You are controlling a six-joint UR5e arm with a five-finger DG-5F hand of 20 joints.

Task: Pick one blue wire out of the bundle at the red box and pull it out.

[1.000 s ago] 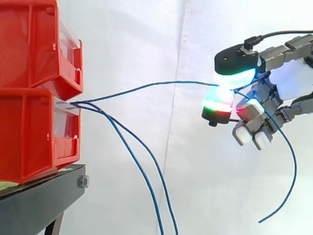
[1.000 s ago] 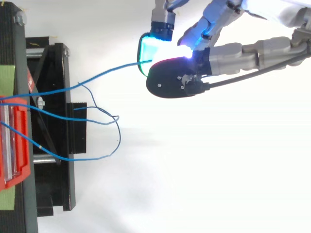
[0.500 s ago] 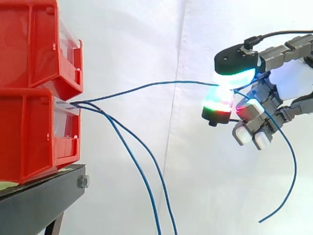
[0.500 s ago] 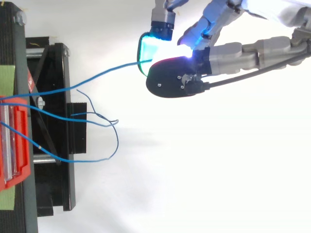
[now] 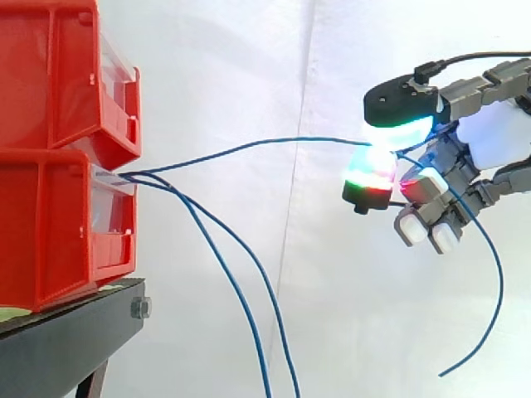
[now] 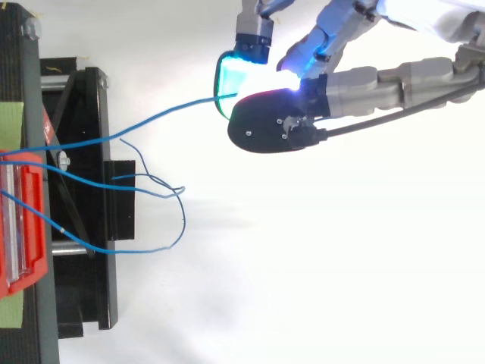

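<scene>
Two stacked red boxes (image 5: 58, 166) stand at the left on a black stand (image 5: 75, 340). Three blue wires come out of the lower box's front slot (image 5: 124, 177). One blue wire (image 5: 249, 148) runs nearly level to the right into my hand (image 5: 465, 166), pinched between a glowing fingertip (image 5: 400, 126) and the thumb pad (image 5: 372, 172); its free tail (image 5: 496, 290) hangs down behind the hand. From above, the same wire (image 6: 151, 120) leads from the red box (image 6: 23, 220) to the hand (image 6: 356, 83). Two other wires (image 5: 249, 307) droop downward.
A white curtain (image 5: 249, 66) backs the scene. The two loose wires (image 6: 170, 220) curl over the black stand (image 6: 83, 189) in the top view. Green tape (image 6: 14, 121) marks the stand's left part.
The hand and the pinched wire have held still. The loose wires' curled ends have shifted slightly in the top view.
</scene>
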